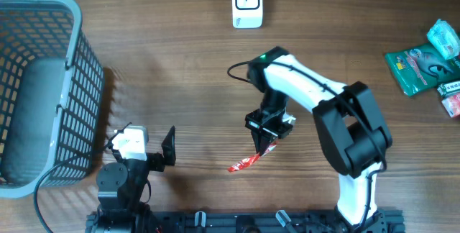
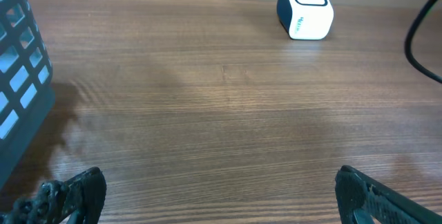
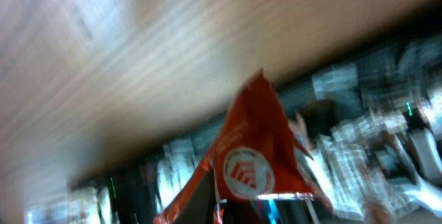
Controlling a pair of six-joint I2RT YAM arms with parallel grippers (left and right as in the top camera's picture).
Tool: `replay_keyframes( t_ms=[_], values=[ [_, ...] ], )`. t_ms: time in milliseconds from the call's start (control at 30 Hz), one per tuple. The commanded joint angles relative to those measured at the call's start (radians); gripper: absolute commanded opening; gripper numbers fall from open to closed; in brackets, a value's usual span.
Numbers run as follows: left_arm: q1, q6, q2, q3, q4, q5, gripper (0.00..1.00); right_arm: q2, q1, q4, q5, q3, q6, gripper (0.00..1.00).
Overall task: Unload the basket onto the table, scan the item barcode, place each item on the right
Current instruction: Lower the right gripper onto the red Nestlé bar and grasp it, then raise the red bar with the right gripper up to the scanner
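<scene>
Looking down from overhead, you get the layout the wrist cameras miss: the right gripper (image 1: pixel 263 141) is clamped on the red packet (image 1: pixel 246 162), near the middle of the wooden table (image 1: pixel 187 82) and well short of the scanner (image 1: pixel 246 3) at the far edge. The packet slants down toward the near edge, and you cannot tell from here whether its lower tip touches the wood. Your right wrist view alone shows the packet's face: glossy red, creased to a peak at the top, with a round white emblem, only the background smeared by blur, and no barcode can be made out. Your left wrist view shows the scanner's side as dark blue with a white front, a corner of the grey basket (image 2: pixel 17 79) at the left and a black cable (image 2: pixel 414 37) at the right. The left gripper (image 2: pixel 221 186) stands wide apart with nothing between its fingers. The right arm (image 1: pixel 352 129) rises from the near edge, folds at the elbow and reaches left, its wrist turned down over the packet. The left arm (image 1: pixel 118 179) sits folded beside the basket.
</scene>
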Motion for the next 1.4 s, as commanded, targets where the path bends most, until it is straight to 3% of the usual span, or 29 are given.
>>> replay_keyframes(
  t_ms=[0, 267, 600, 833, 933, 1133, 1367],
  values=[
    [-0.002, 0.015, -0.004, 0.0, -0.002, 0.015, 1.0, -0.033, -0.015, -0.037, -0.333, 0.008, -0.322, 0.04],
    [-0.002, 0.015, -0.004, 0.0, -0.002, 0.015, 1.0, -0.033, -0.016, -0.036, -0.499, 0.008, -0.203, 0.04],
    [-0.002, 0.015, -0.003, 0.0, -0.002, 0.015, 1.0, -0.033, -0.045, -0.036, -0.907, 0.008, -0.217, 0.04],
    [-0.002, 0.015, -0.003, 0.0, -0.002, 0.015, 1.0, -0.038, -0.149, -0.035, -1.007, 0.008, -0.417, 0.05],
    [-0.002, 0.015, -0.003, 0.0, -0.002, 0.015, 1.0, -0.045, -0.195, -0.036, -1.011, 0.008, -0.548, 0.04],
    [-0.002, 0.015, -0.003, 0.0, -0.002, 0.015, 1.0, -0.083, -0.294, -0.036, -1.011, 0.008, -0.962, 0.04],
    [-0.002, 0.015, -0.003, 0.0, -0.002, 0.015, 1.0, -0.092, -0.464, -0.036, -1.011, 0.01, -1.218, 0.04]
  ],
)
